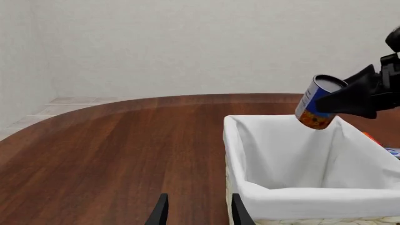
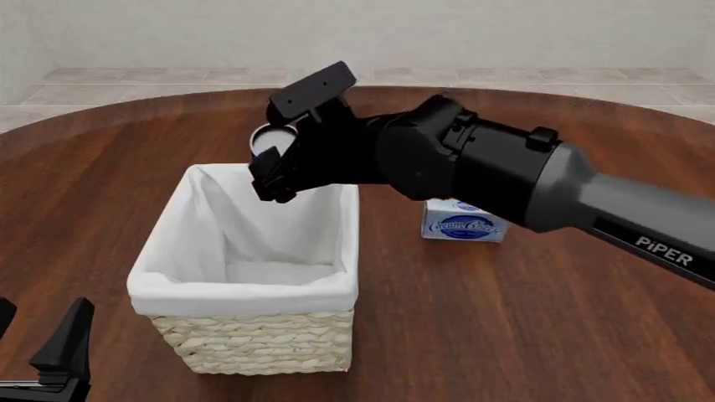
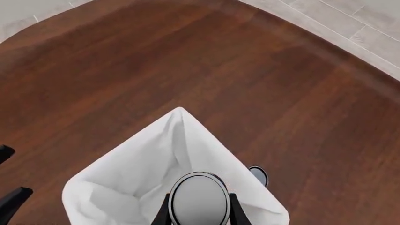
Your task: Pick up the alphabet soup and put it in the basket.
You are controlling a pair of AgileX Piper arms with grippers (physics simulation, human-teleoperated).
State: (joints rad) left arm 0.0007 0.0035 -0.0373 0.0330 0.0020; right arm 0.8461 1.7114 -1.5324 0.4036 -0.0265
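The right gripper (image 2: 271, 164) has its jaws clamped on the alphabet soup (image 1: 317, 103), held tilted above the far edge of the basket (image 2: 179, 289), so release means carrying it nearer over the opening; the left gripper (image 1: 195, 211) sits open and empty.

right arm (image 2: 503, 180): matte black rounded housings, grey forearm link | marking: white "PiPER" lettering | right gripper (image 2: 271, 172): black flat fingers | left gripper (image 1: 195, 212): black tapered fingers
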